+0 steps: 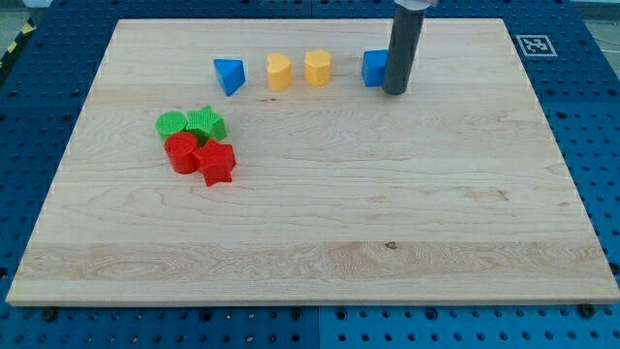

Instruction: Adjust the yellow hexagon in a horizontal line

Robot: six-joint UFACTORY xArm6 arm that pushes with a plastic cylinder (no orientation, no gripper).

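- We take the yellow hexagon as our landmark; it sits near the view's top edge of the wooden board, about on the board's centre line.
- Far to the landmark's left and lower in the view lies a tight cluster: a green round block touching a green star-like block on its right.
- Just below those two, still well left of the hexagon, a red round block presses against a red star block; all four of the cluster touch or nearly touch.
- Closer to the landmark, on its left and at nearly its height, stands a blue triangular block, apart from the others.
- Just beside the hexagon on its left sits a yellow block, its shape unclear, perhaps heart-like; a narrow gap separates the two, and it lies a touch lower in the view.
- To the hexagon's right, with a clear gap, is a blue block, seemingly square, partly hidden by our rod.
- Our rod carries no fingers, so there is nothing to be apart, together or clamped; my tip rests on the board touching or just beside the blue block's right side, to the right of the hexagon and slightly lower in the view.
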